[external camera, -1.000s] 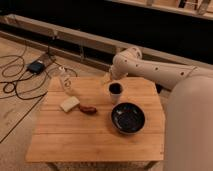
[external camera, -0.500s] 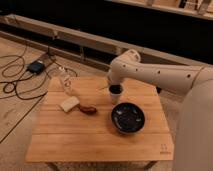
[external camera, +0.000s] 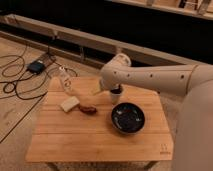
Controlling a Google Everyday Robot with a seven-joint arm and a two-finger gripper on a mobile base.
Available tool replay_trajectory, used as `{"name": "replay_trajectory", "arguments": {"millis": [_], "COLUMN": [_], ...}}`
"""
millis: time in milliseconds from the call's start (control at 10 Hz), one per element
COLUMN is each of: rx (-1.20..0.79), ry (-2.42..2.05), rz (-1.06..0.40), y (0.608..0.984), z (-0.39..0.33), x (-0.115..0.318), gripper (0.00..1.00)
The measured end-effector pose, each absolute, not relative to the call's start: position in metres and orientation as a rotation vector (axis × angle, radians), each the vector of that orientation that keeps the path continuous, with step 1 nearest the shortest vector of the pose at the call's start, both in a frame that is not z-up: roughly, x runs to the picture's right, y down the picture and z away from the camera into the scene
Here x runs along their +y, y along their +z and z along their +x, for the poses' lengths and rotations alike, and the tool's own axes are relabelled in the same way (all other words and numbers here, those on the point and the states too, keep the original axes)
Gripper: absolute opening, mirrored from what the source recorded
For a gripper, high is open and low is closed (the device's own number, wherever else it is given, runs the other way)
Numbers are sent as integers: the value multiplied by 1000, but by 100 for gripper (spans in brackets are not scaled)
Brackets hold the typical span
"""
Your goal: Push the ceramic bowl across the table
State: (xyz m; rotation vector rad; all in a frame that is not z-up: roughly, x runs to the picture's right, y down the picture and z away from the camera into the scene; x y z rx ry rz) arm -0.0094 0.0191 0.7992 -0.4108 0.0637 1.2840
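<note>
Position of the wide, shallow, glossy black ceramic bowl (external camera: 128, 118): right of centre on the small rectangular desk (external camera: 95, 145) of pale wooden planks, upright, nothing in it.

Gripper (external camera: 111, 90): over the far middle of the desk, at the end of the white arm (external camera: 150, 77) that reaches in from the right. It is in the air, clear of a small white cup (external camera: 116, 95) with a dark inside. Released or clenched: cannot tell, the arm covers it.

Cup stands just beyond the bowl's far rim, near it but apart.

Left half of the desk: a clear plastic bottle (external camera: 65, 80) upright near the far left edge; a pale rectangular block (external camera: 70, 104) in front of it; a reddish-brown oblong item (external camera: 88, 109) just beside the block, between block and bowl.

Near half of the desk bare wood.

Floor at left: dark cables (external camera: 15, 87) and a small black box (external camera: 36, 66).
</note>
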Motion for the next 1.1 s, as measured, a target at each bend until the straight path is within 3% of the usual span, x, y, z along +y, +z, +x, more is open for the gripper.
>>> {"name": "replay_trajectory", "arguments": {"millis": [700,1100], "rx": [165,206], "ry": [1435,1501], "rz": [-471,-486], "y": [826,852], "z": [-47,-40], "x": [80,85], "gripper": [80,80]}}
